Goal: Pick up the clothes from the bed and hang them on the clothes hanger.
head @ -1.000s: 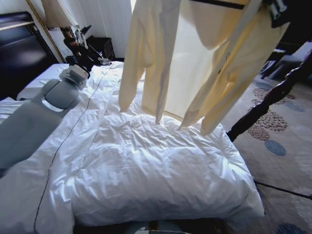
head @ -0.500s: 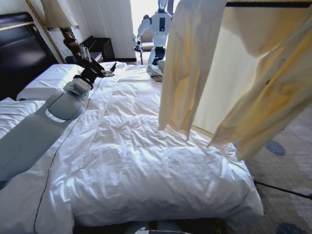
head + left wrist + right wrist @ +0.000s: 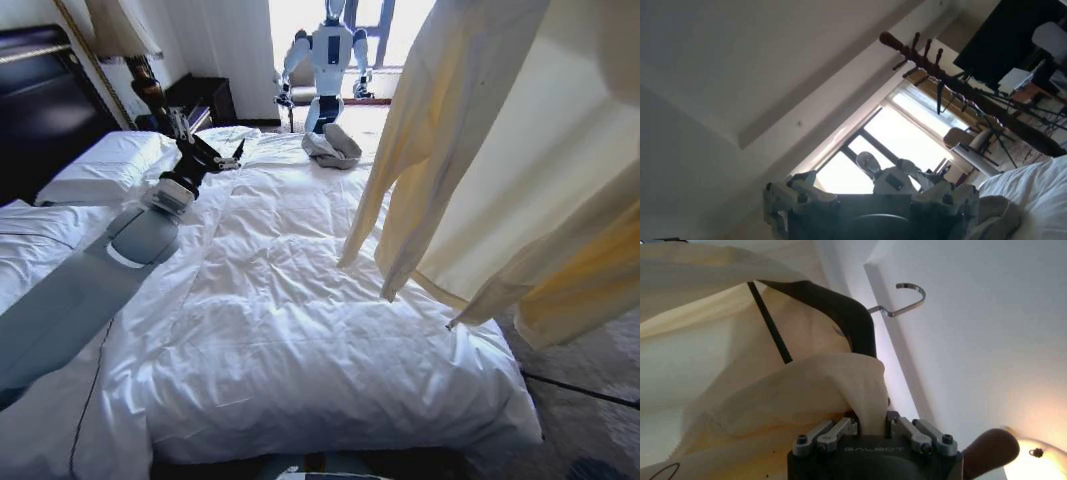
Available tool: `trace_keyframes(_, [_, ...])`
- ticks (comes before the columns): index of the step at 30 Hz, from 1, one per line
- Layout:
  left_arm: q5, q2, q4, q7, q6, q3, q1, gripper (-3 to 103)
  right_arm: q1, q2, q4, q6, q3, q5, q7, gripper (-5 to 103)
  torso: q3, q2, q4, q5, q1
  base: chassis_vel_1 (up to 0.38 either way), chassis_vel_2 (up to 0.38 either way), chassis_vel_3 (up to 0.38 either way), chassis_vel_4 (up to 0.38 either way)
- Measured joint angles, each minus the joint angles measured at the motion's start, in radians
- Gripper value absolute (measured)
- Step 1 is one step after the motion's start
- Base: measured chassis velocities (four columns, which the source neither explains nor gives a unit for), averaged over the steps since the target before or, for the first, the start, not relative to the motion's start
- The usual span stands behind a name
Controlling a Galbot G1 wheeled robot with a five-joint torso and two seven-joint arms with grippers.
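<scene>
High on the right of the head view, the clothes (image 3: 520, 170) hang in the air above the right side of the bed (image 3: 300, 330), sleeves dangling, clear of the duvet. Right wrist view: the right hand (image 3: 870, 427) has its fingers (image 3: 833, 432) closed tight on a fold of the cream fabric together with the dark shoulder of the clothes hanger (image 3: 840, 310). Hanger's metal hook points up toward the ceiling; thin black bar runs under the cloth. Garment is draped over the hanger shoulder.

Left hand (image 3: 215, 160) is held out over the upper left part of the bed, near the white pillow (image 3: 105, 165), touching nothing. Left wrist view: its fingers (image 3: 800, 192) stand apart, nothing between them.

A small grey-beige cloth heap (image 3: 332, 147) lies on the far edge of the bed. Beyond it a white humanoid robot (image 3: 325, 60) stands by the bright window. Dark wooden coat stand (image 3: 933, 75) shows in the left wrist view.
</scene>
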Motion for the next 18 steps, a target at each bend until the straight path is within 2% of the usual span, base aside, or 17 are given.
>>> trace_keyframes(4, [0.0, -0.001, 0.0, 0.0, -0.002, 0.002, 0.0, 100, 0.023, -0.02, -0.012, 0.019, -0.038, -0.018, -0.009, 17, 0.0, 0.0, 0.0, 0.0004, 0.0, 0.0, 0.0, 0.0, 0.0])
trace_keyframes(6, [0.001, -0.006, 0.0, 0.0, -0.004, 0.01, 0.001, 100, 0.038, -0.04, -0.052, 0.076, -0.084, -0.063, -0.04, 17, 0.0, 0.0, 0.0, 0.0005, 0.0, 0.0, 0.0, 0.0, 0.0])
trace_keyframes(11, [0.008, -0.02, 0.0, 0.0, -0.004, 0.027, 0.002, 100, 0.063, -0.06, -0.098, 0.126, -0.158, -0.104, -0.066, 17, 0.0, 0.0, -0.0002, 0.0002, 0.0, 0.0, 0.0, 0.0, 0.0])
trace_keyframes(18, [0.015, -0.025, 0.004, 0.0, -0.004, 0.039, 0.001, 100, 0.104, -0.064, -0.116, 0.143, -0.246, -0.137, -0.064, 17, 0.0, 0.0, 0.0001, 0.0006, 0.0, 0.0, 0.0, 0.0, 0.0])
